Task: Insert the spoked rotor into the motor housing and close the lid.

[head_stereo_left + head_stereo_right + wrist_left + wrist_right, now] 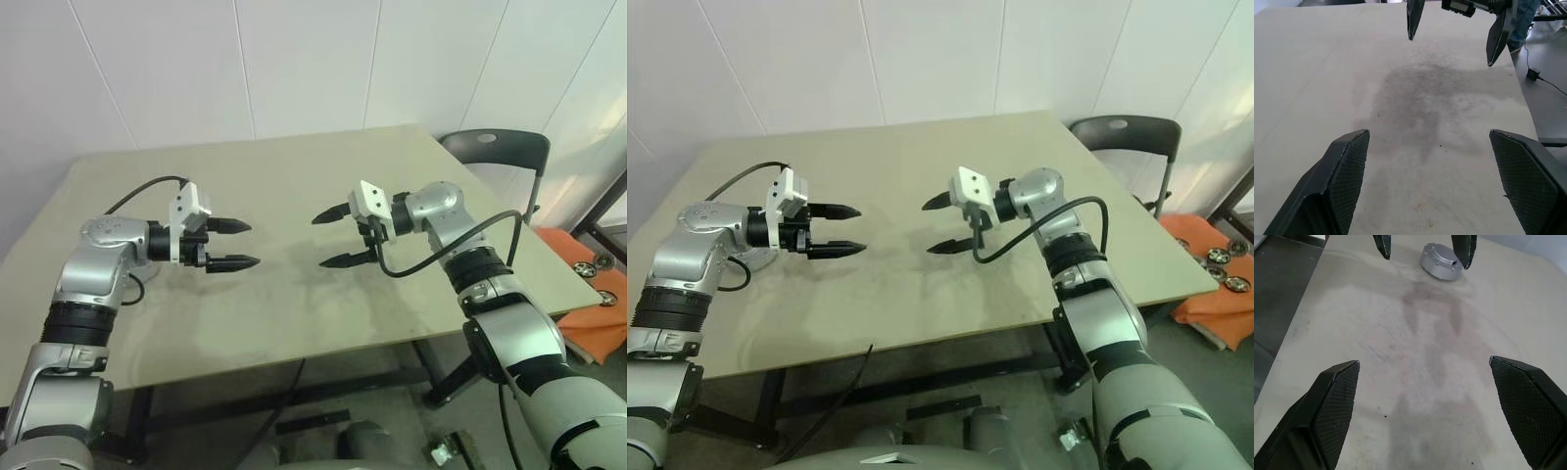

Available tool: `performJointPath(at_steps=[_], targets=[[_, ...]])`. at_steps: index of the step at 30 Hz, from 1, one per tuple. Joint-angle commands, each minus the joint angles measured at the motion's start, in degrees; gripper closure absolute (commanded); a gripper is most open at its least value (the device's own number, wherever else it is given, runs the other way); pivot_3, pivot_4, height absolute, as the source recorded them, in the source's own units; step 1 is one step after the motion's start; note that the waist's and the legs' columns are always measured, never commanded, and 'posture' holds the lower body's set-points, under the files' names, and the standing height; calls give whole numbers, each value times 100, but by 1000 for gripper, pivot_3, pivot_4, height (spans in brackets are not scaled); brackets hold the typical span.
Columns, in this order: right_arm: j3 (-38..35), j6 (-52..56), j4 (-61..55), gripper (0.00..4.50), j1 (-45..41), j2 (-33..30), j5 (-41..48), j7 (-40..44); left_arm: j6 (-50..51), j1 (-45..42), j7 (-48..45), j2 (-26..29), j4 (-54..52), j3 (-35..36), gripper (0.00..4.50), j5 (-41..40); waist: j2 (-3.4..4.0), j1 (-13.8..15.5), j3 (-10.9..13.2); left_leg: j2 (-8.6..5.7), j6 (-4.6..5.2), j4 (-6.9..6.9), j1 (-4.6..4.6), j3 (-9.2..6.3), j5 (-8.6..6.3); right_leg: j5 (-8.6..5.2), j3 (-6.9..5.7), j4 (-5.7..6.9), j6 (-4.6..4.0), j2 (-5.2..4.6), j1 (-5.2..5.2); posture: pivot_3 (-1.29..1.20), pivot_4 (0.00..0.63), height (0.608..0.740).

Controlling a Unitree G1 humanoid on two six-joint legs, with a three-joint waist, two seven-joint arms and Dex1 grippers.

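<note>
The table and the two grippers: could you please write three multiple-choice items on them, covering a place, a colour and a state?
1. Where is the silver round part?
A. On the table by the left arm
B. On the chair
C. Between the right gripper's jaws

2. What colour is the chair beside the table?
A. White
B. Dark grey
C. Red

3. How do the jaws stand?
A. Both shut
B. Left shut, right open
C. Both open and empty

Answers:
1 A: the silver round part sits on the table past the left gripper.
2 B: the chair is dark grey.
3 C: the left gripper and the right gripper both show spread jaws holding nothing.
</note>
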Motion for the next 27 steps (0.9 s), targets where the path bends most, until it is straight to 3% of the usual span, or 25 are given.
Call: performJointPath(at_steps=[1,27], targets=[[-119,-124,23,61,-211,19,11,-72,42,-40,34,113,-220,138,316,-95,0,0,0,0,0,0,0,0,0,0,0,0,0,0,0,0,0,740],[-124,32,96,61,-330,302,79,1,504,755,476,415,-1182,587,316,-592,11,-4,8,1,0,-1,0,-1,0,0,0,-1,0,-1,-1,0,0,740]])
